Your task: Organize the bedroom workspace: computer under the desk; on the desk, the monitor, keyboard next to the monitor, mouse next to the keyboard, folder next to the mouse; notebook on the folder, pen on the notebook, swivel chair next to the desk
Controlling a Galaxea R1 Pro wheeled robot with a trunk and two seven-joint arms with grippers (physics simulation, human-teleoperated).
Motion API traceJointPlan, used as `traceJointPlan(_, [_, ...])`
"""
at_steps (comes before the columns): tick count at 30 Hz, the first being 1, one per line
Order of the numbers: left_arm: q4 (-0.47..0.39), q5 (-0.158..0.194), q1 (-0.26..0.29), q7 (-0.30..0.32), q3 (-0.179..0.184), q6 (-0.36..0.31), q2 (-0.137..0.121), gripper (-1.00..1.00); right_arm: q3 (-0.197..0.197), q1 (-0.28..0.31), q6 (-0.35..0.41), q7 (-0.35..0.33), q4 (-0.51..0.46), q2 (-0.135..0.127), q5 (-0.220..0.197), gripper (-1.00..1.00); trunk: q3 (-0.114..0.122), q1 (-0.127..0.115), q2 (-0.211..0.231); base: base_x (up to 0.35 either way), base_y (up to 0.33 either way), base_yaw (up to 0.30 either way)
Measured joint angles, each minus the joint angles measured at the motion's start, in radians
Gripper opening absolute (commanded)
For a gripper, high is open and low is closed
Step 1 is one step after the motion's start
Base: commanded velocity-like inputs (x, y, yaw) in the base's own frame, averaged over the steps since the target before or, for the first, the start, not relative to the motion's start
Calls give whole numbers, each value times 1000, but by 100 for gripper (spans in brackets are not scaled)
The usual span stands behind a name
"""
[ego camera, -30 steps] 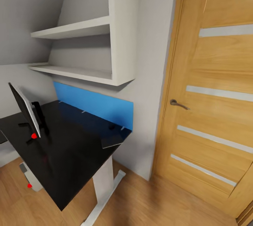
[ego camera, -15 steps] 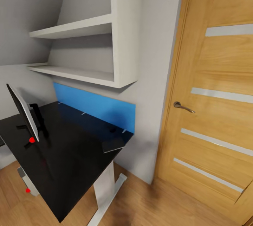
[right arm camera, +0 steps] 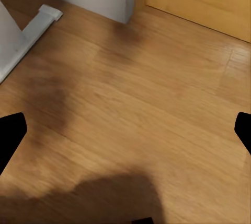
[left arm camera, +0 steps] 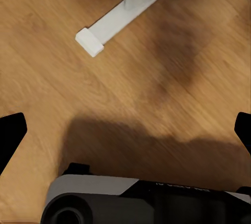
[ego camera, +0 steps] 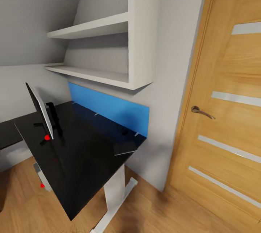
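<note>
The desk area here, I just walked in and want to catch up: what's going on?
Nothing is being handled right now. Both grippers, the left gripper and the right gripper, hang open over bare wood floor. On the desk the monitor stands upright, a grey notebook lies near the corner by the blue wall panel, and the computer sits on the floor under the desk. The door stands to the right.

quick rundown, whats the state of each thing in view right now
monitor: upright on the desk
desk: black top mostly bare
notebook: flat at the desk's far corner
computer: on the floor under the desk
door: shut
left claw: open, over floor
right claw: open, over floor
</note>
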State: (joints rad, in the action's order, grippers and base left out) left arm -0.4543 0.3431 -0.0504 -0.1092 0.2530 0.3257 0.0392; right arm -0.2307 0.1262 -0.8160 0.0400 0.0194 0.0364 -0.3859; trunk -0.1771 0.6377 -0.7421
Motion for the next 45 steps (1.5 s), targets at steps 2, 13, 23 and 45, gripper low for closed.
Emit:
traceJointPlan(2, [1,0,0,0,9,0,-1,100,0,0,0,0,0,0,0,100,-2,0,0,11,-277,214])
traceJointPlan(13, [2,0,0,0,18,0,-1,100,0,0,-1,-2,0,0,1,100,-3,0,0,8,-55,50])
traceJointPlan(23, [2,4,0,0,10,2,-5,100,0,0,-2,0,0,0,0,100,-3,0,0,0,-84,245])
traceJointPlan(45, [2,25,1,-9,-48,3,-26,100,0,0,-3,0,0,0,0,100,-3,0,0,0,-302,272])
